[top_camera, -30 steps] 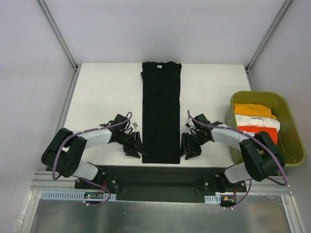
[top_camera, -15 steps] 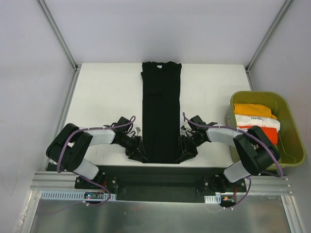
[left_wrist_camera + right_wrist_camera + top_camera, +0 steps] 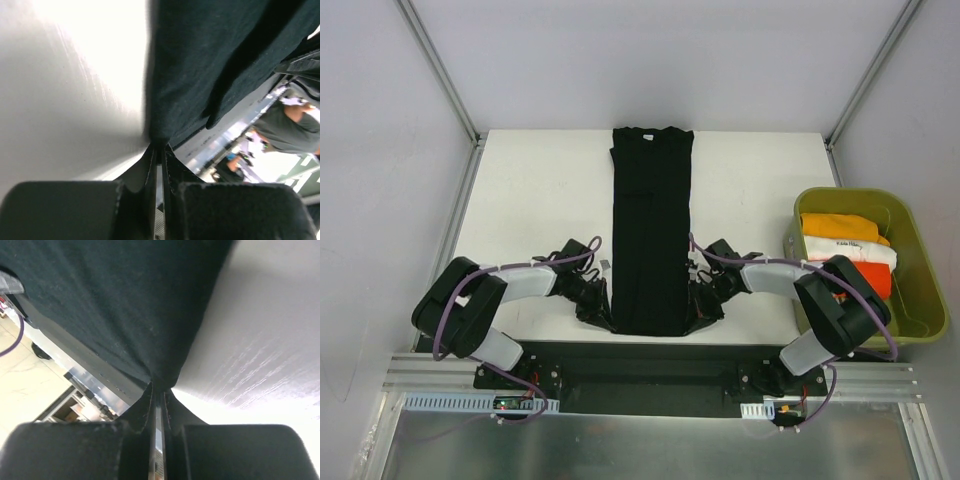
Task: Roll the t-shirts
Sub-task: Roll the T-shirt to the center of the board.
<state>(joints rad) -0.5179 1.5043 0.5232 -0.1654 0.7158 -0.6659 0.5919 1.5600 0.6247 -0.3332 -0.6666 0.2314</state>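
Seen from above, a black t-shirt [image 3: 651,230] lay folded into a long narrow strip down the middle of the white table [image 3: 540,200]. Its long axis ran straight away from the arm bases, with the collar at the far end and the hem at the near edge. The left end effector [image 3: 159,146] sat at the near left corner of the hem and the right end effector [image 3: 159,386] at the near right corner, so both arms were equally close to the shirt. Each wrist camera showed its two fingers pressed together on a thin pinch of black cloth at the strip's edge. From both pinch points the rest of the shirt stretched away toward the far side of the table, so a roll would probably have to travel along that axis, away from the robot. Well apart to the right stood an olive-yellow bin [image 3: 920,300]. It held an orange bundle [image 3: 838,226], a white bundle [image 3: 850,250] and a red-orange bundle [image 3: 875,275], stacked touching one another. A short line of dark print crossed the white bundle, too small to read. A pale speck inside the black shirt's collar may have been a neck label, also unreadable. No other brand or writing could be made out.
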